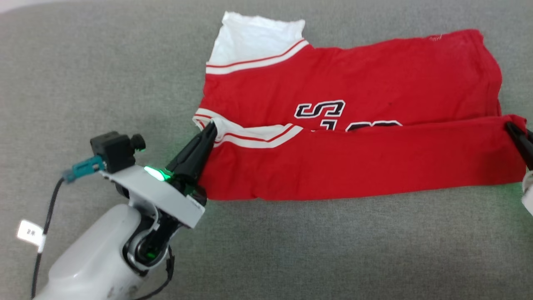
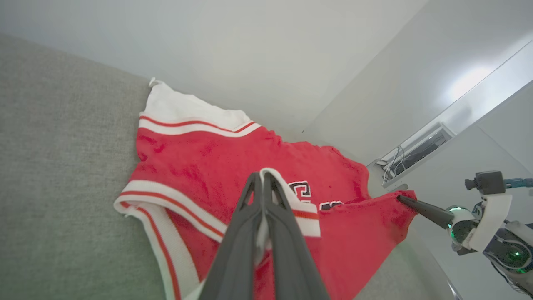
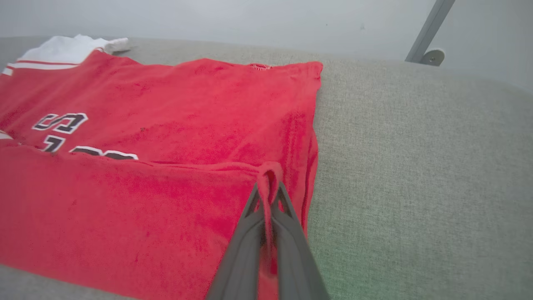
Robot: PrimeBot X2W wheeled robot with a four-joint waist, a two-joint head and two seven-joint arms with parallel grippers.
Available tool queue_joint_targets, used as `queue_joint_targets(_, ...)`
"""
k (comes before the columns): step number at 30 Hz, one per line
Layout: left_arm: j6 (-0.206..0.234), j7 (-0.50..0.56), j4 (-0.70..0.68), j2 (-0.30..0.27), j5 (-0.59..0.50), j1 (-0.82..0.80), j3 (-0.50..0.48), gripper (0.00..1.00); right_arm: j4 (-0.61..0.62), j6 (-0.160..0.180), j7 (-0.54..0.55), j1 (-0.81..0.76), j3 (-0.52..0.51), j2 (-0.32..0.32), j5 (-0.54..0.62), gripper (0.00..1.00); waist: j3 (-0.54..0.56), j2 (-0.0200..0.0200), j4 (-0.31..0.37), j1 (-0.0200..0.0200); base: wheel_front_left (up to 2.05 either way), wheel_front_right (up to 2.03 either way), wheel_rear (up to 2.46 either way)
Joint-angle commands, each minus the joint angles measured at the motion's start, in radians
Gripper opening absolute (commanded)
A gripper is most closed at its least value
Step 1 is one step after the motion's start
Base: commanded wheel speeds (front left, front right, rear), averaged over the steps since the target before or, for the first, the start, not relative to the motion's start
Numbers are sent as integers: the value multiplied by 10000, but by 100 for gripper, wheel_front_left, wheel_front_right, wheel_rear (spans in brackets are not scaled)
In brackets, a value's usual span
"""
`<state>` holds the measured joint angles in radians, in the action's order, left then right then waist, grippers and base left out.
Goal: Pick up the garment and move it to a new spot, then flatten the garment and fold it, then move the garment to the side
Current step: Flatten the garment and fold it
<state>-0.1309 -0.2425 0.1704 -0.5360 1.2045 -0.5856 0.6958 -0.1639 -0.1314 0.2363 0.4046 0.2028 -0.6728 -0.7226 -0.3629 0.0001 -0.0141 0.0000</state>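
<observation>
Garment (image 1: 374, 75) lies lengthwise left to right, white end pointing left.

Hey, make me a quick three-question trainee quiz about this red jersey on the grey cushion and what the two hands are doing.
1. True or false: the black-and-white numerals on the bright red thin-fabric jersey are fully uncovered.
2. The left hand is shut on: A) red-and-white striped trim; B) a blue towel; C) nothing.
3. Fill in: the right hand pinches a ___-coloured corner.
Key: 1 false, a folded flap hides part; 2 A; 3 red.
</observation>
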Motion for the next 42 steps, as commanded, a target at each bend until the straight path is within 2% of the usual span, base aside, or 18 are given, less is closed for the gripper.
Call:
queue_joint_targets(1,15,-33,259,2,48,-170,131,0,-230,15,-100,211,141,82,26,0,-251,-1,86,0,0,0,0)
queue_joint_targets(10,15,-173,2459,204,127,-1046,1247,0,-2306,15,-1283,1389,1454,228,342,0,-673,-1,176,0,0,0,0)
queue_joint_targets(12,21,-168,3002,193,-19,-1151,1462,4,-2668,15,-1603,1597,1691,318,407,0,-652,-1,176,0,0,0,0)
queue_joint_targets(13,22,-166,3217,186,-66,-1189,1556,15,-2819,15,-1793,1676,1804,344,469,0,-617,-1,180,0,0,0,0)
queue_joint_targets(14,24,-176,3455,109,-248,-1264,1652,47,-2955,15,-1994,1754,1942,344,580,25,-561,-1,182,0,0,0,0)
queue_joint_targets(15,24,-185,3564,72,-348,-1335,1743,100,-3075,15,-2192,1808,2035,335,685,51,-485,-1,178,0,0,0,0)
queue_joint_targets(16,24,-191,3601,84,-417,-1405,1828,100,-3229,17,-2407,1836,2048,363,723,100,-385,-1,162,0,0,0,0)
queue_joint_targets(22,18,7,3490,-602,-1082,-1861,2480,100,-3716,15,-3461,1536,1813,619,598,100,442,-1,34,0,0,0,0)
queue_joint_targets(27,95,1570,3014,-1511,-1071,-2246,2918,100,-3646,15,-3857,1196,1677,808,517,100,1089,-1,15,0,0,0,0)
queue_joint_targets(30,446,2779,2313,-1973,-686,-2342,2959,100,-3496,15,-3828,1056,1665,912,532,100,1299,-1,82,0,0,0,0)
queue_joint_targets(34,1015,5020,999,-2451,461,-1992,3183,100,-3254,15,-3711,924,1607,999,636,100,1385,-1,203,0,0,0,0)
queue_joint_targets(37,1539,6169,33,-2752,1263,-1751,3238,100,-3013,15,-3623,881,1545,1036,667,100,1296,-1,341,0,0,0,0)
queue_joint_targets(39,1793,6579,-319,-2968,1392,-1645,3360,100,-2875,15,-3563,852,1502,1049,691,100,1187,-1,467,0,0,0,0)
queue_joint_targets(42,1941,6631,-501,-2864,1759,-1445,3265,100,-2714,15,-3485,843,1392,1043,732,100,1008,-1,642,0,0,0,0)
